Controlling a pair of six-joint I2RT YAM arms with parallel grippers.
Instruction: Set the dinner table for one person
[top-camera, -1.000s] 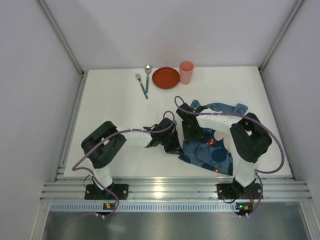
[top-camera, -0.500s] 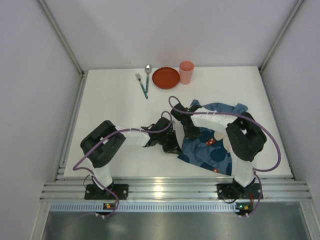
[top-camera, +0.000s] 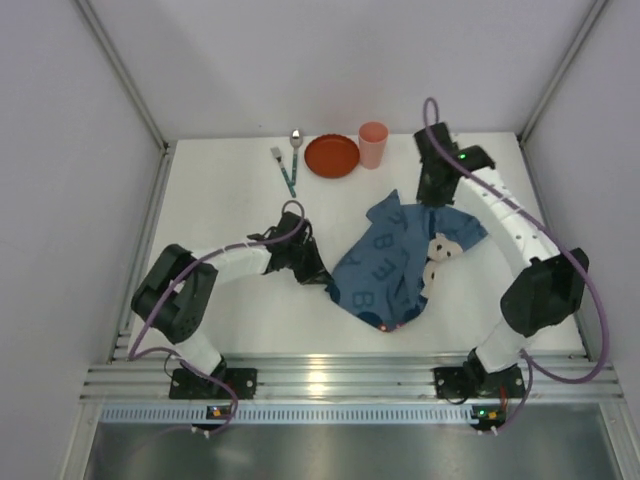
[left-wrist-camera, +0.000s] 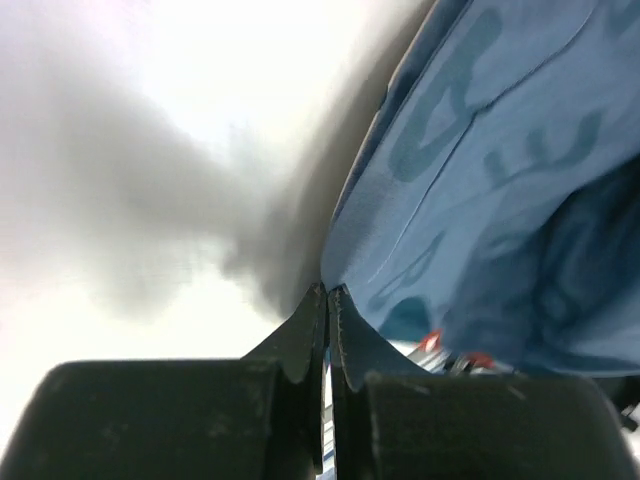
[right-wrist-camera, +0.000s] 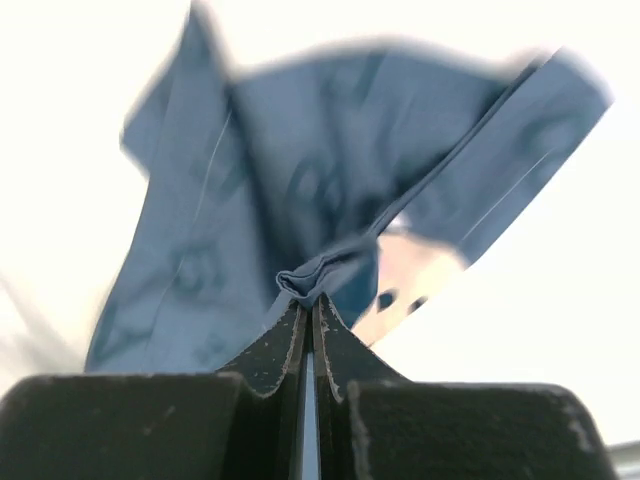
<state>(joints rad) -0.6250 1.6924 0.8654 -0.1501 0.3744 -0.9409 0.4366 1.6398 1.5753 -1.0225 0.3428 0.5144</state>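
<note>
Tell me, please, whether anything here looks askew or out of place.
The blue mat lies crumpled and skewed, part folded over showing its pale underside, pinched at opposite ends by the left fingers and right fingers.

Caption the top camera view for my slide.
The left gripper and right gripper each pinch the blue cloth mat on the white dinner table.
</note>
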